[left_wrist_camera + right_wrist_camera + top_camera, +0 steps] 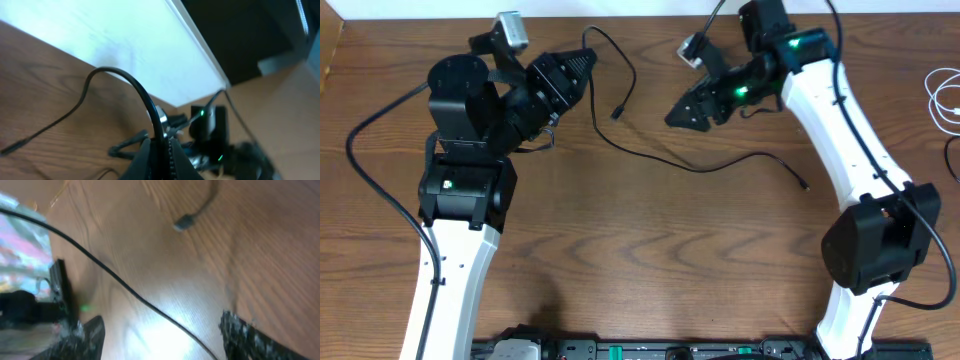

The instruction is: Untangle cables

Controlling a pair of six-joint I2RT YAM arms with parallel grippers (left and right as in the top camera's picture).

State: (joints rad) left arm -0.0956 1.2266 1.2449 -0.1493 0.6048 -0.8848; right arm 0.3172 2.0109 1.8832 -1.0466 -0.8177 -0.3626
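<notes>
Pinching the black cable [700, 170] near the table's [620, 260] far edge, the left gripper [585, 60] is clamped on it, the right gripper [672, 118] hovers with jaws apart, and the white cable [945, 95] lies well apart at the right edge. Both look light and limp, probably best gripped just behind a plug.

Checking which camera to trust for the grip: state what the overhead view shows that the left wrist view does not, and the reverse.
Only overhead: the white cable at the table's right edge, apart from the black cable, whose full run lies across the wood. Only left wrist: a close look at the left end effector, jaws shut on the black cable, which arches up from them. Both: the black cable, the table and the right arm with its green light.
</notes>
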